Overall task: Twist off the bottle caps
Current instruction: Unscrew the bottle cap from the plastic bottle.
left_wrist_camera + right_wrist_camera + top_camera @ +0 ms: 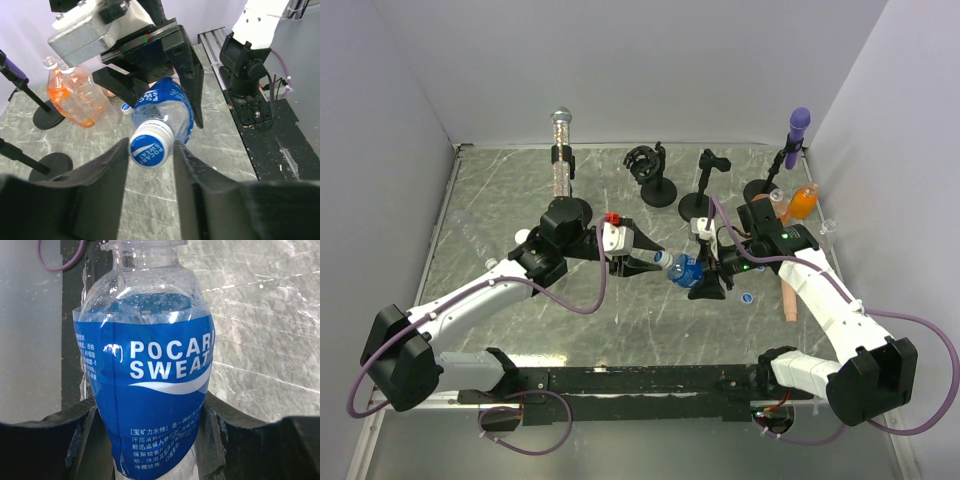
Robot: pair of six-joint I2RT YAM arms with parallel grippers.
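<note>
Midway through the job, the right gripper [708, 280] is clamped around the blue label of a Pocari Sweat bottle [150, 385]. It holds the bottle tilted above the middle of the table [500, 200], neck toward the left arm. The left gripper [151, 162] stands with its fingers narrow on either side of the bottle's blue screw cap [151, 145], at or just off its rim. Whether they actually bite cannot be told. That cap is still on.

An orange bottle [75, 100] near the far right corner shows a bare neck, and a loose blue cap [745, 297] lies toward the right edge, so part of the work looks done. A fallen bottle [790, 300] lies beside the left arm, its top unclear.

The surface is grey marbled sheet, walled in pale lilac. A glitter microphone [560, 150] and a purple microphone [799, 122] stand along the far edge.
</note>
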